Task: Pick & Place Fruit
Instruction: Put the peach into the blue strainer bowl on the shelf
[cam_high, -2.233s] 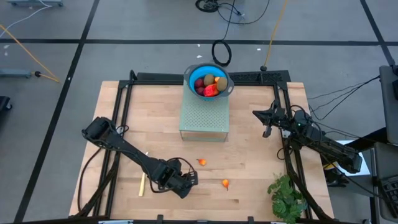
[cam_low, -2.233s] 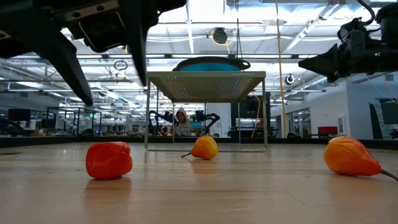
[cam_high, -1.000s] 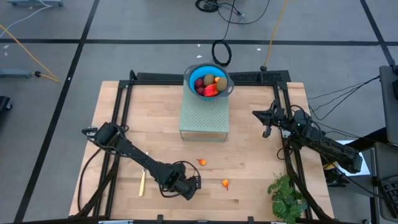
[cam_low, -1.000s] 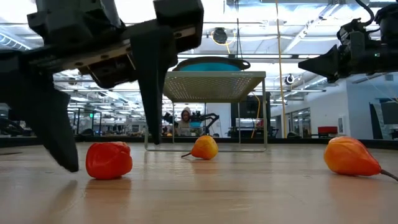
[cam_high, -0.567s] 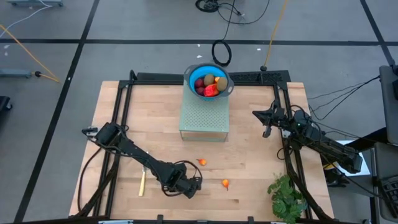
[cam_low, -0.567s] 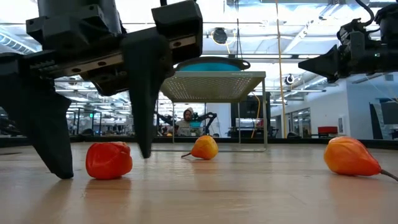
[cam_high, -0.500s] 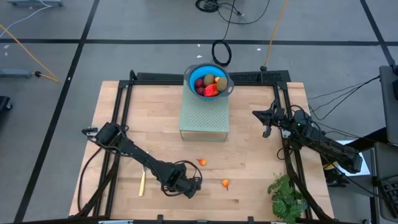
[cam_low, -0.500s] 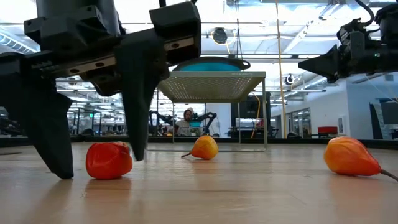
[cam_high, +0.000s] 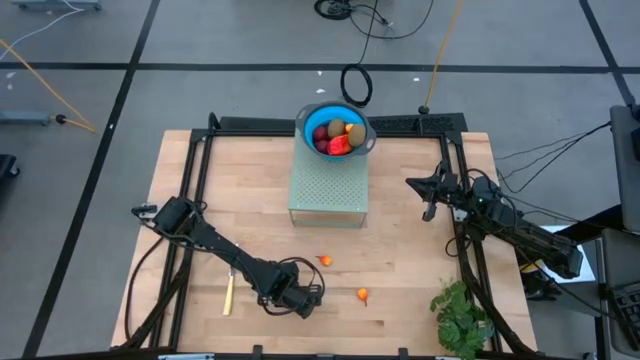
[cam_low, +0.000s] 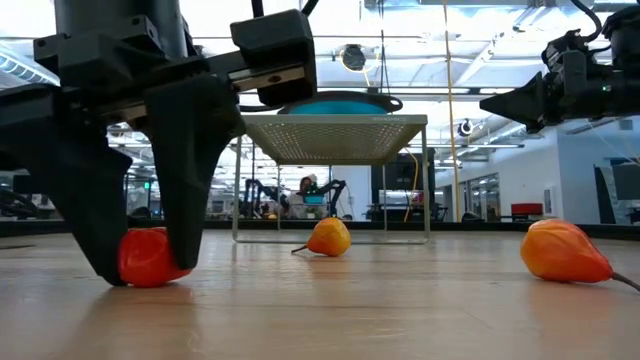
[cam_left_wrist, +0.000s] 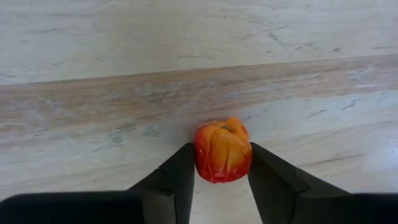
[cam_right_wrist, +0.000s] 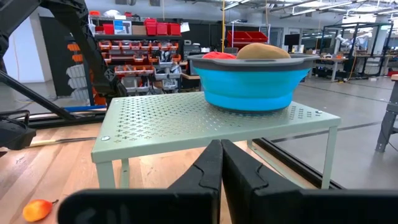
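High view, knife beside left arm

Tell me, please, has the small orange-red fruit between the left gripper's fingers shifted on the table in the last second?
Yes. In the low view the small orange-red fruit has slid leftward, away from the pale green perforated stand, as the left gripper closes.

The wooden table carries a green perforated stand, three orange fruits, a knife and a plant.
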